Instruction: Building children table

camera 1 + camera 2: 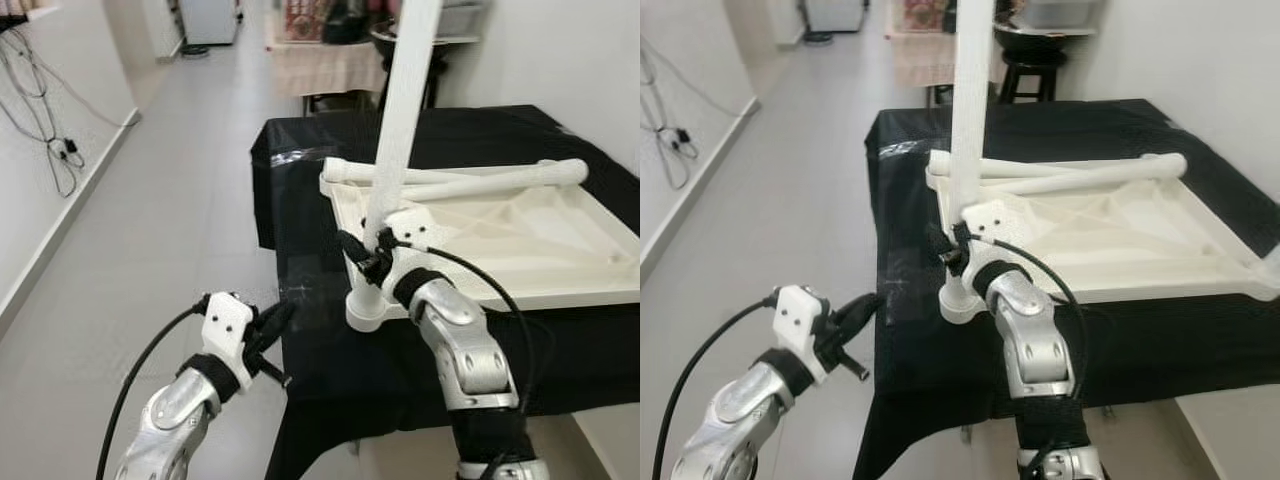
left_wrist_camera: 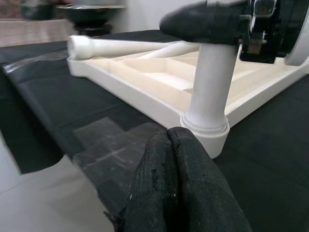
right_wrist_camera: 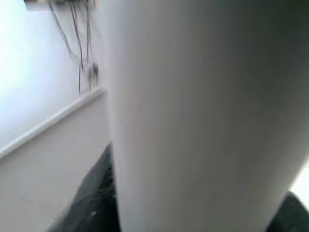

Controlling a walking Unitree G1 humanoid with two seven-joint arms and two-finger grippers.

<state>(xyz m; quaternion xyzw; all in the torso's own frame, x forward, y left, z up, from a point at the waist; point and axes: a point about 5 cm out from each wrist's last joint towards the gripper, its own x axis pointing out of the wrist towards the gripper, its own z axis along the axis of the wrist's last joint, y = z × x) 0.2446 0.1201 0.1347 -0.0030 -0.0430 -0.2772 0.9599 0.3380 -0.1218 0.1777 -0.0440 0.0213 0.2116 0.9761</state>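
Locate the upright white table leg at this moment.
The upright leg stands in the near-left corner socket of the upside-down tabletop, gripped by the right gripper.

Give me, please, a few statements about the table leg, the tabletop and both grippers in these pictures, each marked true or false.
1. The right gripper holds the upright white leg at the tabletop's near corner socket. True.
2. The white tabletop lies on bare floor. False: it rests on a surface draped in black cloth.
3. The left gripper is shut and holds nothing. True.
4. All the legs stand upright. False: two loose legs lie across the tabletop's far side.
5. The left gripper grips the upright leg. False: it is beside the cloth's edge, apart from the leg.
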